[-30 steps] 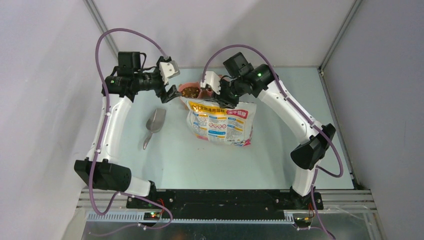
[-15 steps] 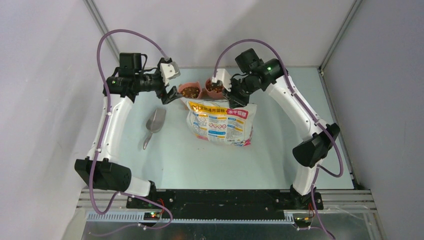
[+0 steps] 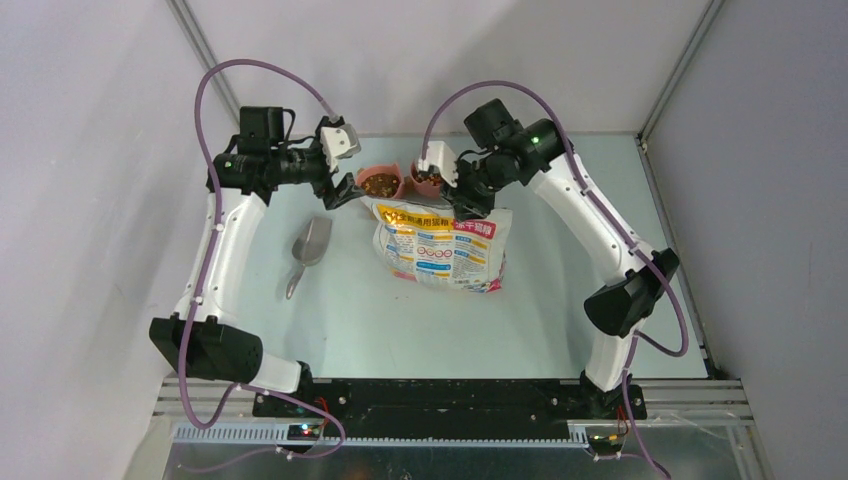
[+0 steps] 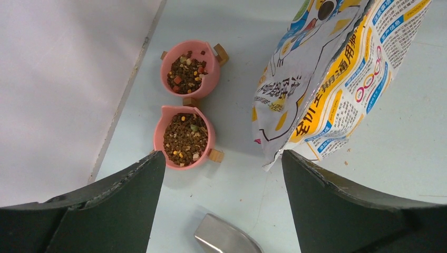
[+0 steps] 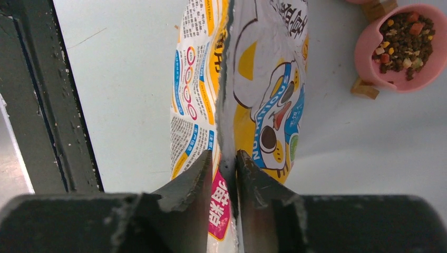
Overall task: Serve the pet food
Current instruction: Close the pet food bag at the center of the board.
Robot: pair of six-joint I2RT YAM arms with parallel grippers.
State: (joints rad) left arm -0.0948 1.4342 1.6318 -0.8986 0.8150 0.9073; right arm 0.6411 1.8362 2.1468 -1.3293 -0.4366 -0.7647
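The right claw (image 5: pixel 224 158) is almost closed, its 2 fingers pinching the torn top edge of the white, yellow and pink printed cat-picture bag (image 5: pixel 263 100), whose lower end rests on the bench (image 3: pixel 350 320). The left claw (image 4: pixel 222 158) is spread wide and holds nothing; it hovers above the 2 small pink plastic bowls (image 4: pixel 211 145), which sit touching each other at the far side of the bench, just beside the bag. The pet food (image 4: pixel 184 138), small brown and reddish-brown kibble with a few yellow and green bits, lies heaped in both bowls, so the serving itself looks done or very nearly so. What seems left is to let go of the bag and draw both arms clear. The grey metal scoop (image 3: pixel 310 245) lies flat on the bench near the left arm, well apart from the bowls, with no kibble that I can see in it. The bench is a smooth, pale blue-green sheet, closed in by plain white walls (image 3: pixel 90 200) with aluminium posts (image 3: pixel 675 75) at the far corners; purple cables (image 3: pixel 205 90) loop over both arms.
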